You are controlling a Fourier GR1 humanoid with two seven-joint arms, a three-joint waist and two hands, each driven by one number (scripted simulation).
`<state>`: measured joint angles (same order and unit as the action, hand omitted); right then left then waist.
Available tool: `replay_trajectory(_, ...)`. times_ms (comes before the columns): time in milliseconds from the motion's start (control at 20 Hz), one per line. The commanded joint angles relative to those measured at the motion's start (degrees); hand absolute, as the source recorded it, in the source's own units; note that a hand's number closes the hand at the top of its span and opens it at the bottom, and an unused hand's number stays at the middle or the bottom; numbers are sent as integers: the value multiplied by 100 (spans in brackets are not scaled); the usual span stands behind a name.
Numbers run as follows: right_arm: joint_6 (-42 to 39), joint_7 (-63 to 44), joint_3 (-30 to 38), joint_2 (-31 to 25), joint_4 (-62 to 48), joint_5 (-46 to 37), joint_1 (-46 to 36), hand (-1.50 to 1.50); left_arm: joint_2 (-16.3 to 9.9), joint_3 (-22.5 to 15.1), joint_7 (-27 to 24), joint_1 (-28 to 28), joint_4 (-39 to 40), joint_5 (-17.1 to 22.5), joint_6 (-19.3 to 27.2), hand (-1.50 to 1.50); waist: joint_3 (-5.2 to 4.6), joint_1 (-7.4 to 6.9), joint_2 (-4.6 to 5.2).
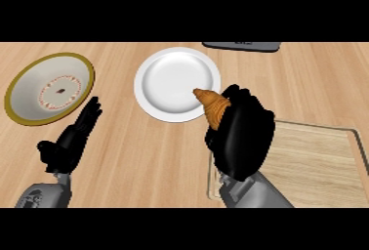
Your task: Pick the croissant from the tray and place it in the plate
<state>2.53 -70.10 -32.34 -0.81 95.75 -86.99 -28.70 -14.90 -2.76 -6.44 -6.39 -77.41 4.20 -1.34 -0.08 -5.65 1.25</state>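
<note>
Gold-rimmed plate (49,89) far left on the tabletop (151,156), up and left of the left hand, not touching it. Pale centre with a ring of reddish marks and a small dark spot in the middle.

Left hand (72,139) low left, grey forearm coming in from the bottom edge. Fingers straight and together, pointing up toward the gold-rimmed plate's lower right edge, thumb out to the left. Holding nothing, resting.

White plate (173,78) between the two hands, above them, well right of the left hand's fingertips and just up-left of the right hand. Nothing lies flat on it.

Croissant (211,107) is in the right hand, sticking out of its upper left side. Tip points up-left and overlaps the white plate's lower right rim. Lower half hidden behind the fingers. Cannot tell if it touches the plate or hangs above it.

Right hand (241,134) centre right, back of hand toward the camera, fingers curled round the croissant. Grey forearm below it at the bottom edge. Hand sits over the tray's left edge.

Tray (324,161) right and below the right hand, pale wood with a raised rim, partly covered by hand and forearm. Visible part holds nothing.

Dark flat thing (241,46) at the top edge, straight above the right hand, cut off by the frame; cannot tell what it is.
</note>
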Motion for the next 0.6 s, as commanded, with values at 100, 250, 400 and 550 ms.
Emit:
replay_trajectory(100, 638, -1148, 553, 77, -1364, 753, -1104, 150, -96, 27, -8, -137, 147, 57, -206, 0, 1, -145, 49)
replay_trajectory(250, 896, -1120, 785, 77, -1943, 964, -1478, 150, 11, -59, 77, -234, 123, -36, -89, 0, 6, -180, 53)
replay_trajectory(400, 1697, -1114, 1235, 77, -1871, 725, -1502, 150, 25, -64, 11, -163, 173, -34, -107, 0, 15, -131, 55)
replay_trajectory(550, 1665, -1237, 1557, 77, -2434, 794, -1742, -150, 22, -71, -15, -263, 159, -46, -126, 0, 6, -209, 81)
